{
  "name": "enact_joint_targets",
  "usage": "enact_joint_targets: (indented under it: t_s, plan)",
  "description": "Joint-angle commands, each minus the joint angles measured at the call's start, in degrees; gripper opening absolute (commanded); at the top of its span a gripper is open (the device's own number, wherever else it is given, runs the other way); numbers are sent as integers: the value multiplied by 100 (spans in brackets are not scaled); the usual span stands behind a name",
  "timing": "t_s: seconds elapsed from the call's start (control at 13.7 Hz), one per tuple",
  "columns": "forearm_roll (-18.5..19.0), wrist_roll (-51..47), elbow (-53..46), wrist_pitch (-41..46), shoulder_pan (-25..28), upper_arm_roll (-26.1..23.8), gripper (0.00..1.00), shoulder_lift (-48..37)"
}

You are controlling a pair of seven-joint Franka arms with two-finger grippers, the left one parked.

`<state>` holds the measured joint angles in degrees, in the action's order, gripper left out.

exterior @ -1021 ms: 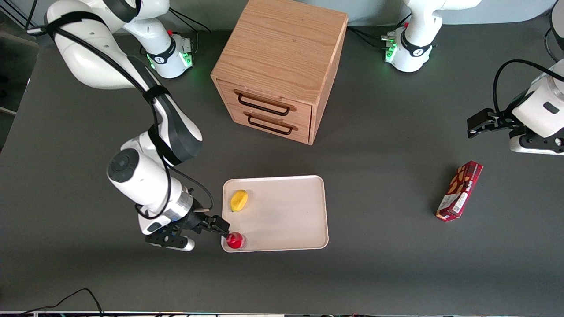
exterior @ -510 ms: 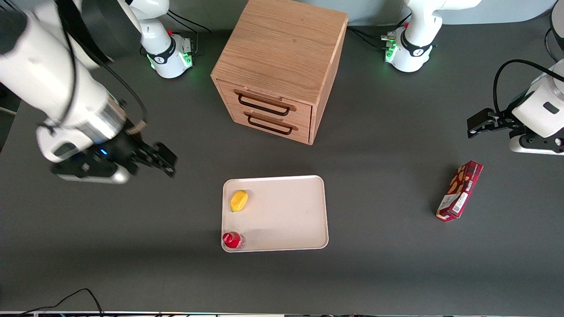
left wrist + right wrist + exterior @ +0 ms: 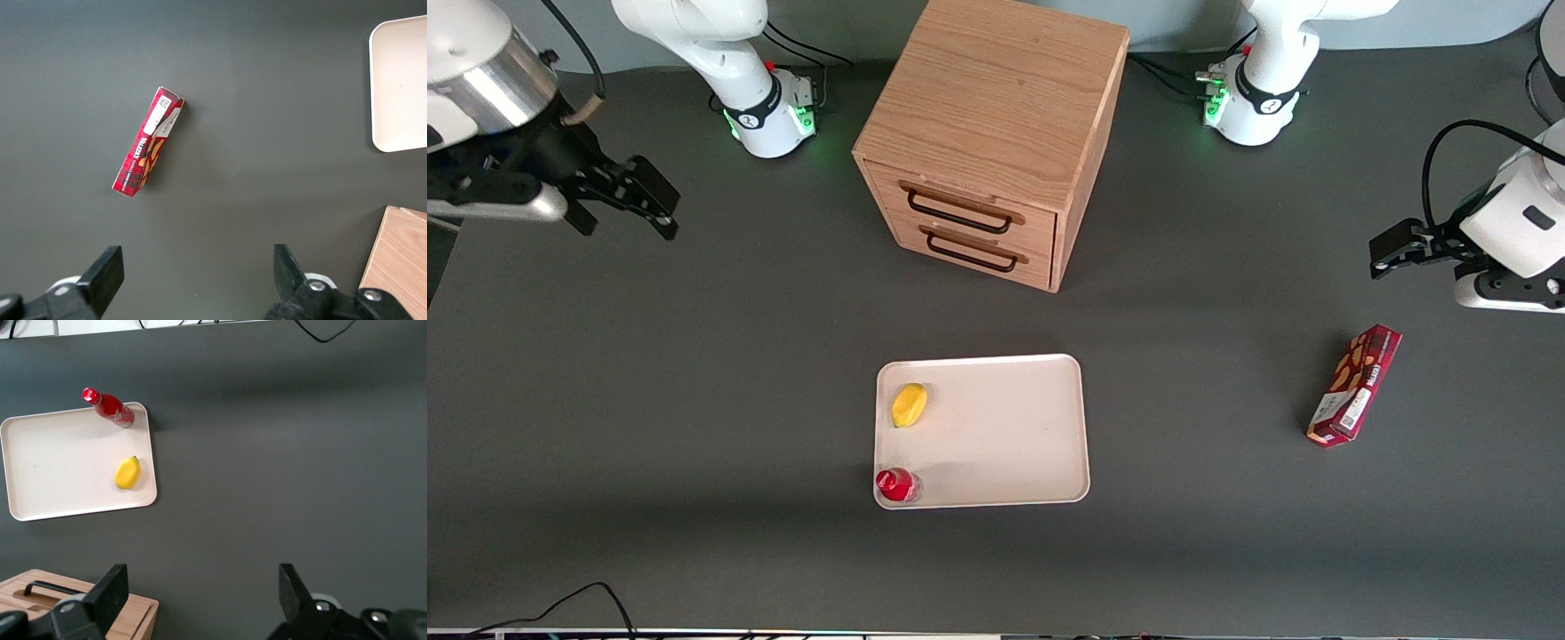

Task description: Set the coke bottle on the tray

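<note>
The small red coke bottle (image 3: 896, 484) stands upright on the cream-pink tray (image 3: 1005, 436), in the tray's corner nearest the front camera at the working arm's end. It also shows in the right wrist view (image 3: 109, 407), on the tray (image 3: 60, 467). My right gripper (image 3: 645, 197) is open and empty, raised high above the table, far from the tray toward the working arm's end and farther from the front camera. Its fingers (image 3: 113, 590) stand wide apart.
A yellow lemon-like object (image 3: 909, 404) lies on the tray. A wooden two-drawer cabinet (image 3: 991, 133) stands farther from the front camera than the tray. A dark-red snack box (image 3: 1354, 384) lies toward the parked arm's end.
My gripper has let go of the bottle and pulled away, rising and moving far from the tray toward the working arm's end. The bottle stays upright on the tray.
</note>
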<state>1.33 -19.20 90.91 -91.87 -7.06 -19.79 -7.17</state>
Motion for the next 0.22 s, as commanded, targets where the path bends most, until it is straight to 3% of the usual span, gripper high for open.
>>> enact_joint_targets:
  t_s: [0.0, 0.15]
  plan:
    - [-352, 233, -114, 203, -287, 63, 100, -110]
    - [-336, 198, -520, 301, -296, 63, 100, 163]
